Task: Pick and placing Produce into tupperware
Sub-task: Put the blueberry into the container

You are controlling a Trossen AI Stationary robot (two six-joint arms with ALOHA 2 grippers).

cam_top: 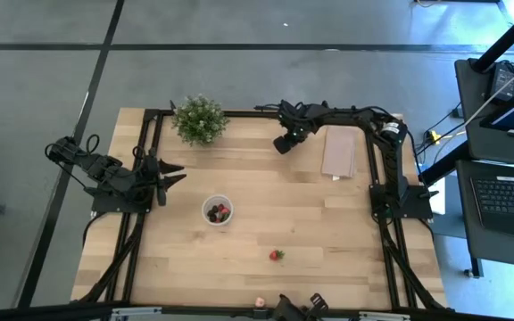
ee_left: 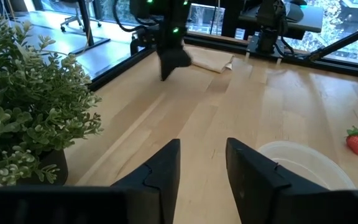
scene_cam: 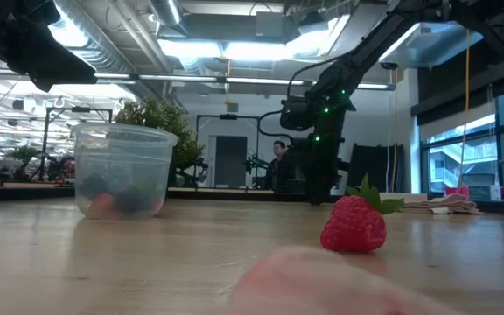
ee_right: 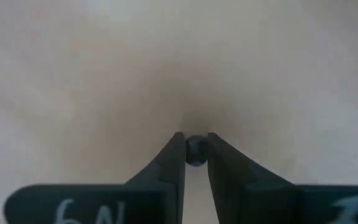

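Note:
The tupperware is a small round translucent cup standing mid-table with red and dark produce inside; it also shows in the low view. A red strawberry with a green top lies on the wood nearer the front edge. My right gripper points down over the far middle of the table, shut on a tiny dark round berry. My left gripper waits at the table's left, open, with nothing between its fingers; the cup's rim lies just ahead of it. My right gripper pinches the dark berry's two opposite sides between its two fingers. The fingers come from above, pointing steeply down. Whether the berry is clear of the wood below, I cannot tell.
A bushy green potted plant stands at the far left, close to my left gripper. A flat beige sheet lies at the far right beside my right arm. Another small pinkish fruit sits at the front edge. Bare wood lies between the cup and the sheet.

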